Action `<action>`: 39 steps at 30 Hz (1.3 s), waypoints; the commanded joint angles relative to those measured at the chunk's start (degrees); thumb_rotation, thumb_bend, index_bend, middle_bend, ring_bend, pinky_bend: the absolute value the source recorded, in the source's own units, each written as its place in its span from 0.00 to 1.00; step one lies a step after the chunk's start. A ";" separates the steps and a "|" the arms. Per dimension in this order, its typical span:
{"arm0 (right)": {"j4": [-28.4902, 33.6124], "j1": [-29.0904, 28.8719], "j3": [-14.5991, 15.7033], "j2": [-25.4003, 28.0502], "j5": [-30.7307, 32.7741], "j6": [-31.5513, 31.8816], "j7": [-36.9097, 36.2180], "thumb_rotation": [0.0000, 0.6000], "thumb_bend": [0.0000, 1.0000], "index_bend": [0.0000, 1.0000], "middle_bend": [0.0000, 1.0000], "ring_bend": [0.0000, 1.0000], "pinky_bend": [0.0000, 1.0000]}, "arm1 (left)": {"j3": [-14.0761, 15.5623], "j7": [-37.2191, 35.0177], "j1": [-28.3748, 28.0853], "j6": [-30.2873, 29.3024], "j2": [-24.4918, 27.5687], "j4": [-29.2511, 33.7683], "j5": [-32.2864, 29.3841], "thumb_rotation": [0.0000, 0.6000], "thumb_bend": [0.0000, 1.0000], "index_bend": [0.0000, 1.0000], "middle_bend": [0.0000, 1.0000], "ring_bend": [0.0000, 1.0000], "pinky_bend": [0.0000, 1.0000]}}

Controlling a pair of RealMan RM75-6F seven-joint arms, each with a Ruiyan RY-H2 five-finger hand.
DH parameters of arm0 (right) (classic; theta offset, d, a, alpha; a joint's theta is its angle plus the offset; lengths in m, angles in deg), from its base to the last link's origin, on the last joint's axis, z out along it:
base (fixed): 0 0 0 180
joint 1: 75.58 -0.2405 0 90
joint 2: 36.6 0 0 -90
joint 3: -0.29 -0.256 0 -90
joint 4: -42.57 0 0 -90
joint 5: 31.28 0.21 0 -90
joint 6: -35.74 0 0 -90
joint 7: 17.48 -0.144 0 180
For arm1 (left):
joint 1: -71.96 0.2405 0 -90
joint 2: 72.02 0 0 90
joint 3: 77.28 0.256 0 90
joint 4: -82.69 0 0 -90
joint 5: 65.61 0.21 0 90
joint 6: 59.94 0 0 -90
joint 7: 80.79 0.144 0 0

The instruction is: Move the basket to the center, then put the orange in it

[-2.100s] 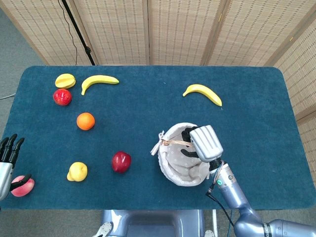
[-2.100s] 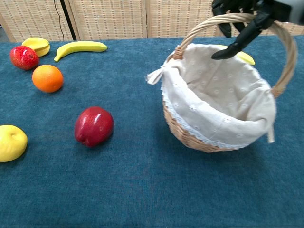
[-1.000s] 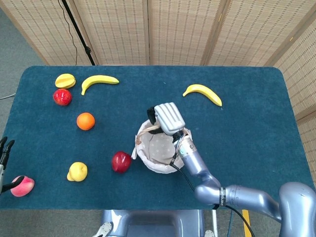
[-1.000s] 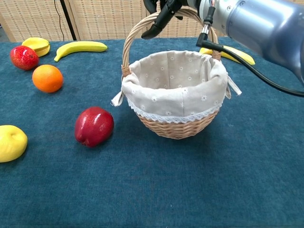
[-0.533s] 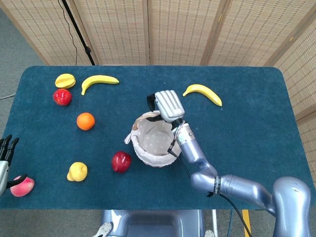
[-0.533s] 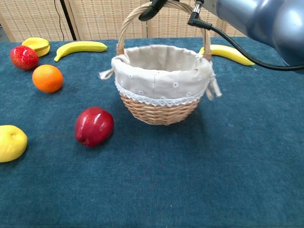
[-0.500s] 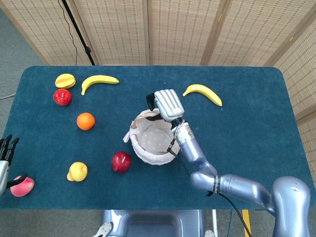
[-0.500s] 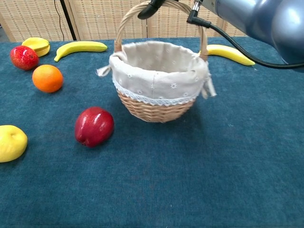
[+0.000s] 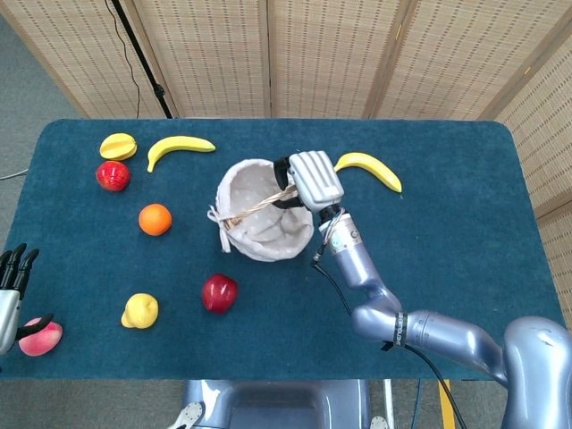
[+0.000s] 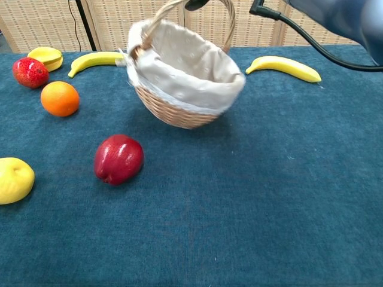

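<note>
A wicker basket with a pale cloth lining hangs tilted above the middle of the blue table. My right hand grips its handle from above; in the chest view dark fingertips show at the top edge and the silver-blue arm at the top right. The orange lies on the table to the left of the basket, apart from it. My left hand is at the table's left edge with its fingers spread and empty, just above a pink peach.
A dark red apple lies just in front of the basket, a yellow fruit further left. A red apple, a yellow starfruit and a banana are at the back left. Another banana is to the right of the right hand.
My right hand has carried the basket from the front right to the left and back, towards the table's middle; it now hangs tilted. The left hand barely shifted.
</note>
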 commanded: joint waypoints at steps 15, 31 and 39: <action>-0.75 -0.88 1.30 -0.19 -0.05 0.84 -0.69 1.00 0.13 0.76 0.68 0.72 0.77 | 0.07 -0.30 -0.36 0.51 -0.49 -0.49 -0.26 1.00 0.08 0.00 0.00 0.00 0.00; 9.56 1.85 6.57 8.62 4.44 -6.47 1.79 1.00 0.00 0.22 0.14 0.12 0.09 | 0.55 -1.08 0.41 -0.89 -0.16 -0.70 0.38 1.00 0.08 0.00 0.00 0.00 0.00; 17.79 -0.19 9.98 18.65 15.31 -16.07 6.71 1.00 0.00 0.10 0.03 0.00 0.01 | 0.60 -1.28 0.37 -0.91 -0.20 -0.48 0.61 1.00 0.08 0.00 0.00 0.00 0.00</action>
